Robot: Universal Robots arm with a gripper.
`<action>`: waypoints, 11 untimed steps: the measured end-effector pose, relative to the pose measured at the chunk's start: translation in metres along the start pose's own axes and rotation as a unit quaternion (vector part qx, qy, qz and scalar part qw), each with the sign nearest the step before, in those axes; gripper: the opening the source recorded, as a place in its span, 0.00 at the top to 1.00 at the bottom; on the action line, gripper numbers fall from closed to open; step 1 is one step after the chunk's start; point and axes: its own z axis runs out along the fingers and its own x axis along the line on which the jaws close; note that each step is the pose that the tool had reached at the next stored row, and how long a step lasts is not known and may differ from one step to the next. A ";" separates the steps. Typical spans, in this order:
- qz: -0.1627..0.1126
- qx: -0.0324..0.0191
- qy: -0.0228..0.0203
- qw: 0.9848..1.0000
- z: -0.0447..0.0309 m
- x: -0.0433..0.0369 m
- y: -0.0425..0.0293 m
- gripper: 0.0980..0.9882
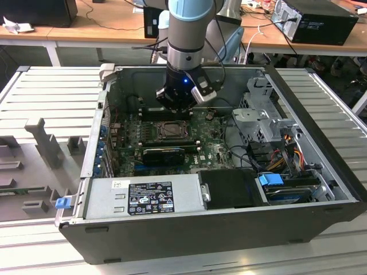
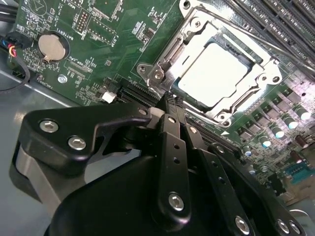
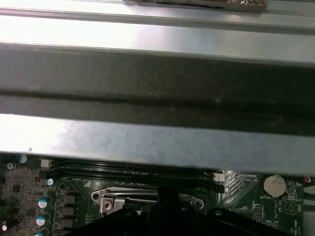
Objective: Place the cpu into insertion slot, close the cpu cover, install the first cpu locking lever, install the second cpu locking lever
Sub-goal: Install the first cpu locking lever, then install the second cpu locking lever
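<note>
The cpu (image 2: pixel 212 73), a pale square chip, lies flat in the insertion slot (image 1: pixel 172 130) on the green board. The cpu cover (image 2: pixel 179 46), a metal frame with a square window, rests down around it. In the second wrist view my gripper (image 2: pixel 169 102) is shut, its black fingers (image 2: pixel 171 132) pressed together with nothing seen between them. Their tips hover at the socket's edge, by a screwed corner bracket (image 2: pixel 156 74). In the exterior view the gripper (image 1: pixel 174 107) hangs inside the open case just behind the socket. A strip of the socket frame (image 3: pixel 147 199) peeks out beneath the case wall.
A grey power supply (image 1: pixel 143 197) fills the case front, with a drive cage (image 1: pixel 261 114) and loose cables on the exterior view's right. Long black memory slots (image 2: pixel 275 19) run beside the socket. A coin battery (image 2: pixel 51 46) sits on the board. The case wall (image 3: pixel 157 83) stands close.
</note>
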 end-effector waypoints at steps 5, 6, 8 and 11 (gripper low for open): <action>0.000 0.000 0.000 1.000 -0.0003 0.0002 -0.0034 0.99; 0.000 0.000 0.000 1.000 -0.0017 0.0003 -0.0039 0.99; 0.000 0.000 0.000 1.000 -0.0119 0.0003 -0.0030 0.99; 0.000 0.000 0.000 1.000 -0.0212 0.0005 -0.0047 0.99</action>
